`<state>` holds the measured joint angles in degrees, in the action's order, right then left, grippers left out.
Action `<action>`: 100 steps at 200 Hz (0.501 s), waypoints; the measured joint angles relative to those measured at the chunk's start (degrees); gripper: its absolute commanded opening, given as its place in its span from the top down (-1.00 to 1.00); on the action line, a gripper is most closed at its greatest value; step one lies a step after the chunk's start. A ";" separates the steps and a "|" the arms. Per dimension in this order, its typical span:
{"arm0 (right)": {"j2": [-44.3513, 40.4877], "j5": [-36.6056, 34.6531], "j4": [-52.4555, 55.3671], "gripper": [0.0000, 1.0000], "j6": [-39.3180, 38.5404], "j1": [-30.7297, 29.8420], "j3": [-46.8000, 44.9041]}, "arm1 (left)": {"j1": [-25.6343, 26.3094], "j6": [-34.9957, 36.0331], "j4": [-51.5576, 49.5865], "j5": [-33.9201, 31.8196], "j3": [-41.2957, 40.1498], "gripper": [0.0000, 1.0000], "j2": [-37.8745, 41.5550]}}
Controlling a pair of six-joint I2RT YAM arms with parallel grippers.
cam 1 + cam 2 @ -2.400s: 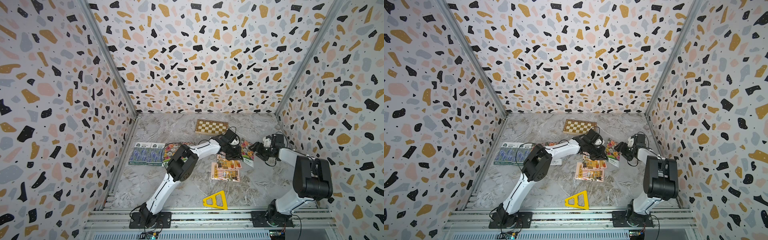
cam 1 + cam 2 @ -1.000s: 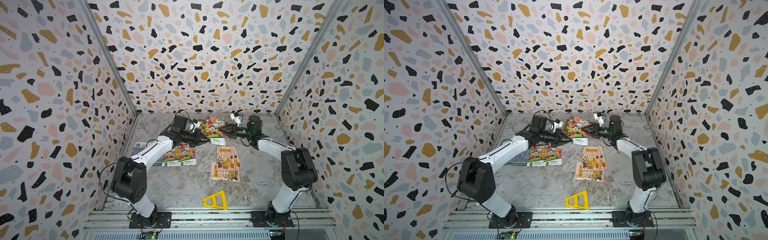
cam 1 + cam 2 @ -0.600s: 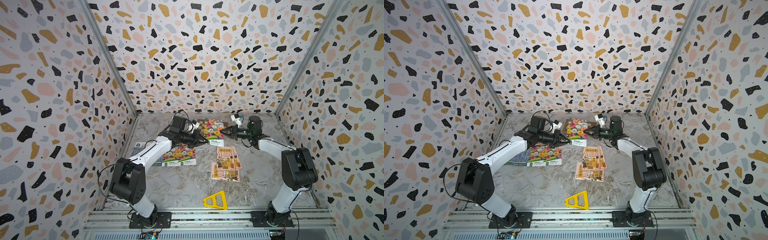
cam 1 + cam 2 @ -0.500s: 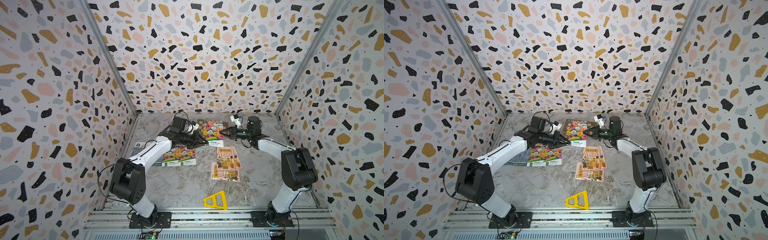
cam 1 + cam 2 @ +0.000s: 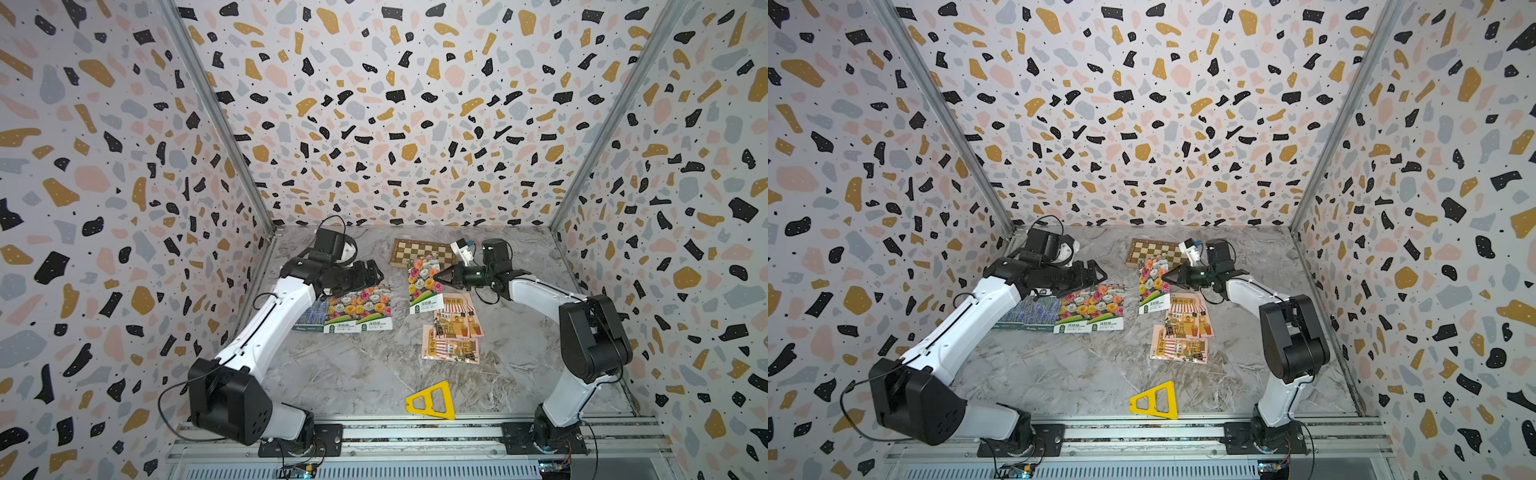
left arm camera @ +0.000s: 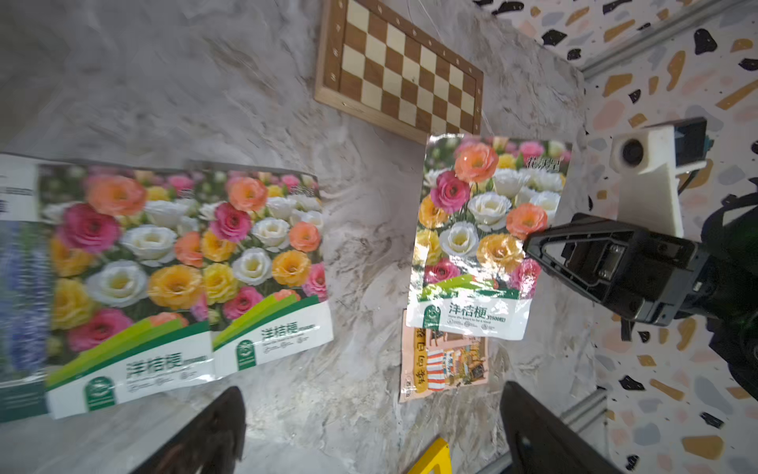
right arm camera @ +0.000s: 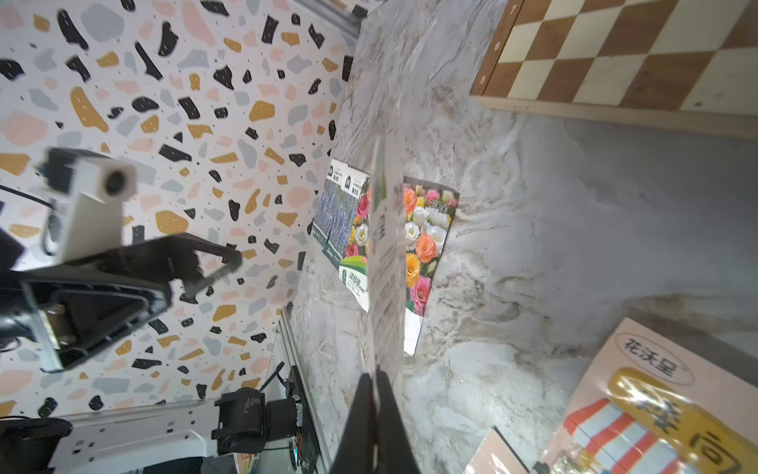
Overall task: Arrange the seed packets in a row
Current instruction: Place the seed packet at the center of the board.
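Now: right gripper (image 5: pixel 437 277) pinched shut on one side edge of flower packet (image 5: pixel 422 282). Packet sticks out beyond its tips, toward left gripper (image 5: pixel 374 273), whose jaws stand wide apart, empty.

Risks:
- glossy film slips from thin one-edge pinch
- limp packet droops, twists, lands skewed
- lower corner drags shop packets (image 5: pixel 455 328) under right gripper
- packet overlaps flower pair (image 5: pixel 359 307) below left gripper
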<state>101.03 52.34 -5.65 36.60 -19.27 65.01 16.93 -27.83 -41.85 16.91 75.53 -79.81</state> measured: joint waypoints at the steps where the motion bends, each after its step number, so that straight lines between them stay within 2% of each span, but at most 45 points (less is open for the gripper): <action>1: 0.02 -0.09 0.02 1.00 -0.04 -0.09 0.02 | -0.04 0.24 -0.24 -0.46 0.15 -1.00 0.28; 24: 1.79 -2.08 0.94 1.00 -0.48 -3.52 0.96 | -1.20 4.37 -3.08 -8.57 1.44 -0.98 4.52; 51: 5.03 -4.22 0.70 1.00 0.50 -7.19 2.01 | -2.99 8.68 -4.50 -14.91 1.07 -0.98 8.20; 100: 9.86 -4.09 -4.26 1.00 7.06 -9.86 2.05 | -4.72 15.26 -3.54 -24.28 -5.99 -0.98 13.18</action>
<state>110.89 48.25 -9.91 43.66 -29.12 67.07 12.21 -12.58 -45.39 -7.38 69.54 -66.63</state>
